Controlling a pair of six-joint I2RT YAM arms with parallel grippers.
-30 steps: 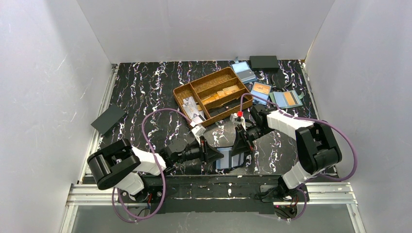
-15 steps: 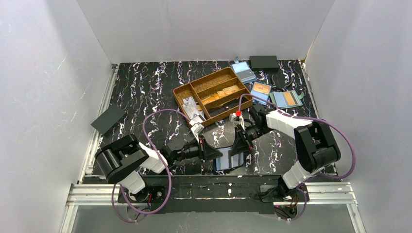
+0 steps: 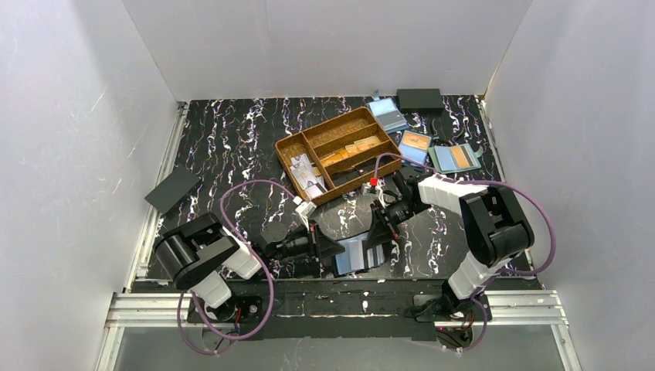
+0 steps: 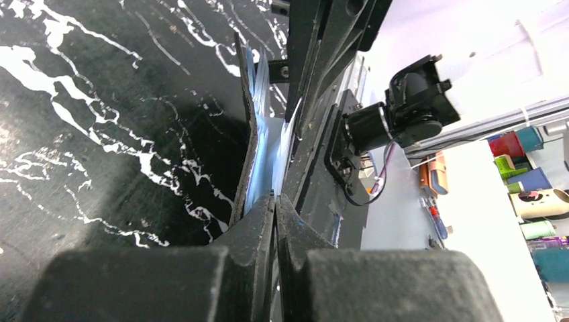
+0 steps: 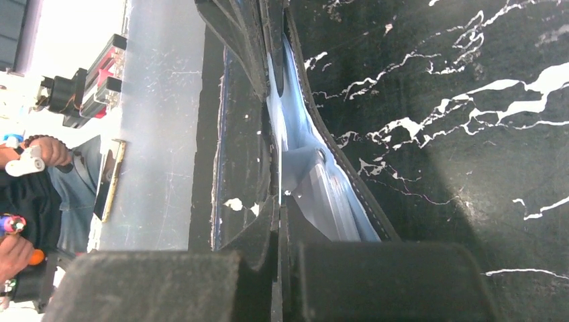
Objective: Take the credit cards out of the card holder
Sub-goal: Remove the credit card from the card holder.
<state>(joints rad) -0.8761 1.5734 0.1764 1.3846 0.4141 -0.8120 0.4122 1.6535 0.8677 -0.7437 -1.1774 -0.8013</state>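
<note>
Near the tray (image 3: pixel 318 126), the holder (image 3: pixel 354 253) is pinched by both claws, seemingly steadied so a card (image 4: pixel 272 153) can be drawn out.

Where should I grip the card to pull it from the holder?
Likely the card by its edge, once clear of the holder, not where the left hand is shut, on the holder's own edge: a card's flat faces suit a pinch.
</note>
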